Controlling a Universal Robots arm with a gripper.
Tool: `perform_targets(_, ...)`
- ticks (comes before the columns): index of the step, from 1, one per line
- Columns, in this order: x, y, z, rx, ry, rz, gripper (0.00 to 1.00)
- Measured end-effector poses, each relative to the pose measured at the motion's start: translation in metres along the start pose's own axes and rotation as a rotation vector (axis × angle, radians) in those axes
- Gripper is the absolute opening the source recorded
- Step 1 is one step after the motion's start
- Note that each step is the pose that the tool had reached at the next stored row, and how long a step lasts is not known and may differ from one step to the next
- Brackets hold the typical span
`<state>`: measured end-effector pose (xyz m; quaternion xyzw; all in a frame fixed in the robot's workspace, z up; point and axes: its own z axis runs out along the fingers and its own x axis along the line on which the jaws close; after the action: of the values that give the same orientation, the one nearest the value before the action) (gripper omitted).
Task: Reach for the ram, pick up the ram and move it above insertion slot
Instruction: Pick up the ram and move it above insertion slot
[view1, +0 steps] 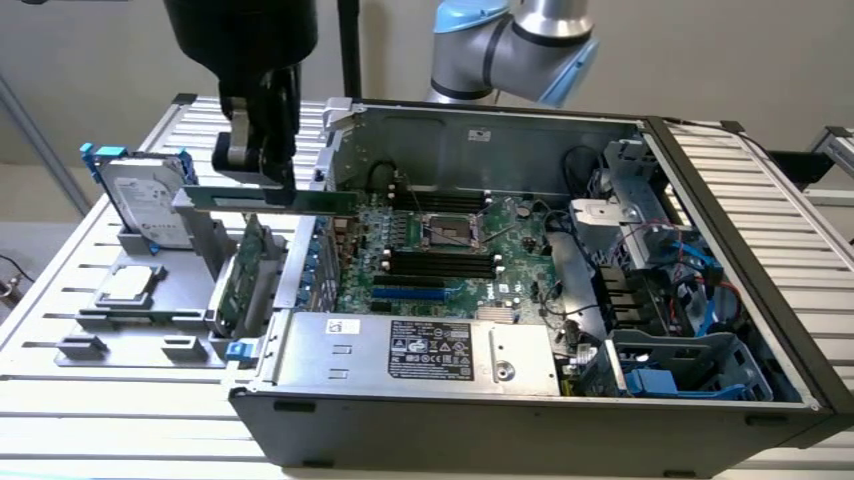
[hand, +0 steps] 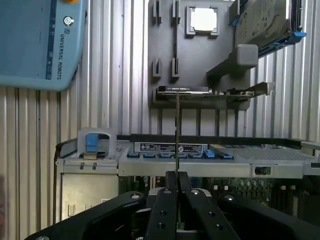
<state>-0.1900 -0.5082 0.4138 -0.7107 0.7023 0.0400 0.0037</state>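
The ram (view1: 314, 199) is a thin green stick held level in the air, with my gripper (view1: 274, 178) shut on its middle. It hangs over the exterior view's left wall of the open computer case (view1: 747, 200), above the fixture's edge. In the wrist view the ram (hand: 177, 130) shows edge-on as a thin line rising from between the two black fingers (hand: 165, 200), and the gripper (hand: 177, 186) is clamped on it. The insertion slot is one of several parallel black sockets (view1: 441, 263) on the motherboard, lower and toward the exterior view's right of the ram.
A grey fixture plate (view1: 134, 330) beside the case holds a silver hard drive with blue rails (view1: 140, 195), a processor chip (view1: 127, 285) and an upright green expansion card (view1: 247, 272). A short blue slot (view1: 414, 295) lies near the sockets. A power supply box (view1: 427, 345) fills the case's front.
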Motion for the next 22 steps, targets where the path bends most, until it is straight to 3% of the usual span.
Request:
perform_targets(11, -0.004, -0.0493, -0.002, -0.0002, -0.0001, 0.0, 0.13)
perform_targets(22, -0.029, -0.0834, -0.0005, -0.0002, 0.0001, 0.0, 0.13)
